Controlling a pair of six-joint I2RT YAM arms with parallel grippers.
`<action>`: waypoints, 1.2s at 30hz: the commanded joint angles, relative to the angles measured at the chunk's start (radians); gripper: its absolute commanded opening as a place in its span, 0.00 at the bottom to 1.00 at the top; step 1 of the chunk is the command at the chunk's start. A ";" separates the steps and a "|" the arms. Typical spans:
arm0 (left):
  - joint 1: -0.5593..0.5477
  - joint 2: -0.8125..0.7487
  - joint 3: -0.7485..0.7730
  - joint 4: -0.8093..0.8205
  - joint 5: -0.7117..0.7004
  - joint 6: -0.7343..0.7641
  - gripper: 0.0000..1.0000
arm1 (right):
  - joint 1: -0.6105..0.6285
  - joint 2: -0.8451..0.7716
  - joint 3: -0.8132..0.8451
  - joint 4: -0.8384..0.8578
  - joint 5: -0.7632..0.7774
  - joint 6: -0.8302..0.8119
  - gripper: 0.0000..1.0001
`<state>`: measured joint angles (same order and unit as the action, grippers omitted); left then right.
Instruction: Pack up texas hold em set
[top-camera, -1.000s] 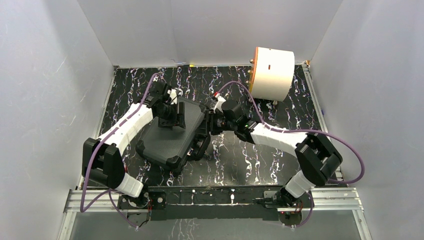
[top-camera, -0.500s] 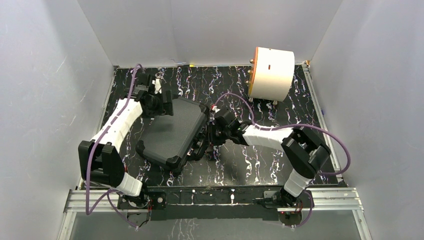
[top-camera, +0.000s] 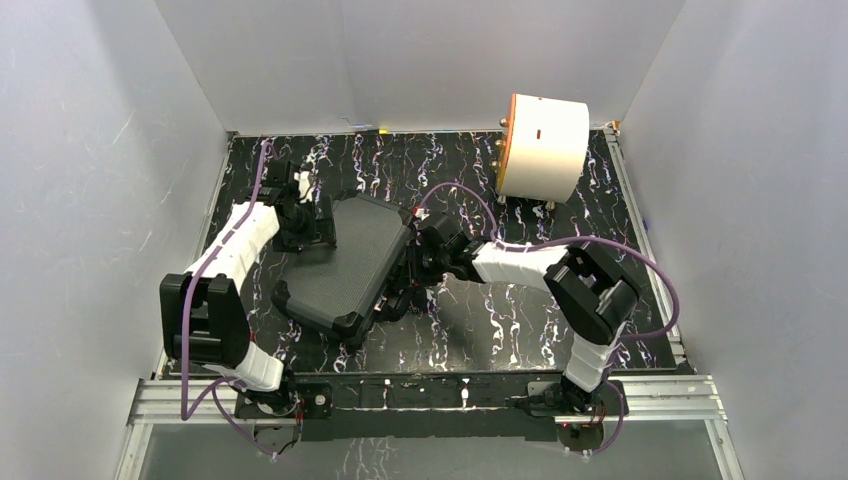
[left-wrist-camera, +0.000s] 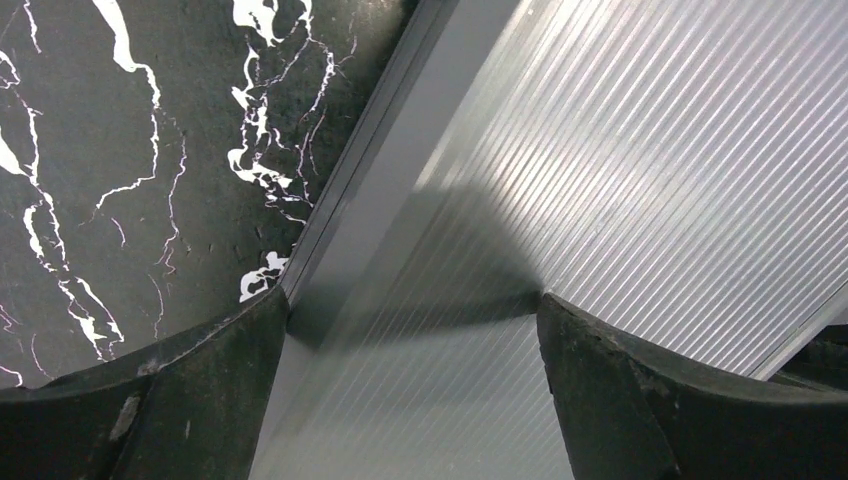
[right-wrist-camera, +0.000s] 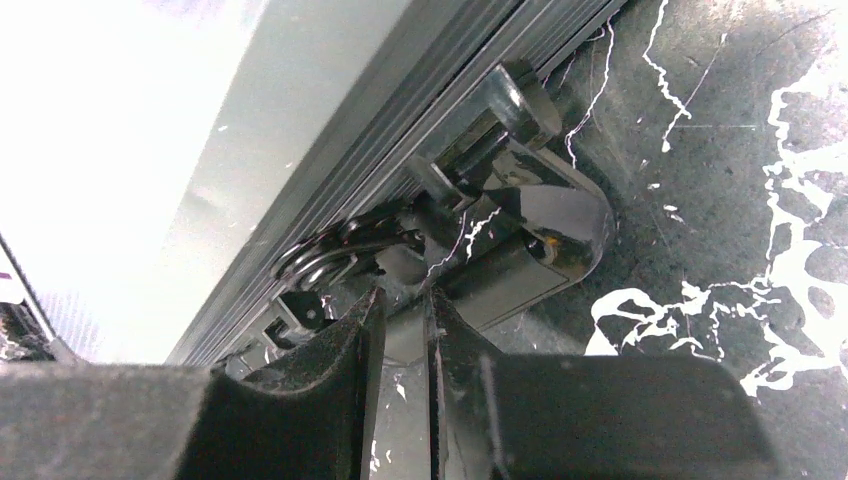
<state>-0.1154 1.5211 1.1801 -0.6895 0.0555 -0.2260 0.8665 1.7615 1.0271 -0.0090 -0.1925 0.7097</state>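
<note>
Black and closed, the rugged case (top-camera: 345, 265) lies askew on the marbled worktop (top-camera: 520, 320) between the two arms. The left jaws stand released, spread wide just beside its far left corner. The right jaws are still closing at the glossy latch (right-wrist-camera: 520, 250) on its right edge.

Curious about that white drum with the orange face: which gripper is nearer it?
Right. The right gripper is at the case edge facing the drum; the left gripper is across the case, farther off.
</note>
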 joint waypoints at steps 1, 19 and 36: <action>0.005 0.056 -0.042 -0.060 0.032 0.012 0.88 | 0.005 0.042 0.060 -0.020 0.001 -0.007 0.27; 0.005 0.080 -0.071 -0.060 0.075 -0.017 0.64 | 0.026 0.177 0.140 -0.131 0.063 -0.049 0.13; 0.005 0.084 -0.107 -0.036 0.165 -0.096 0.56 | 0.086 0.199 0.127 -0.044 0.228 -0.092 0.12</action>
<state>-0.0742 1.5234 1.1526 -0.6243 0.0944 -0.2699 0.9203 1.8935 1.1690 -0.1230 -0.0921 0.6575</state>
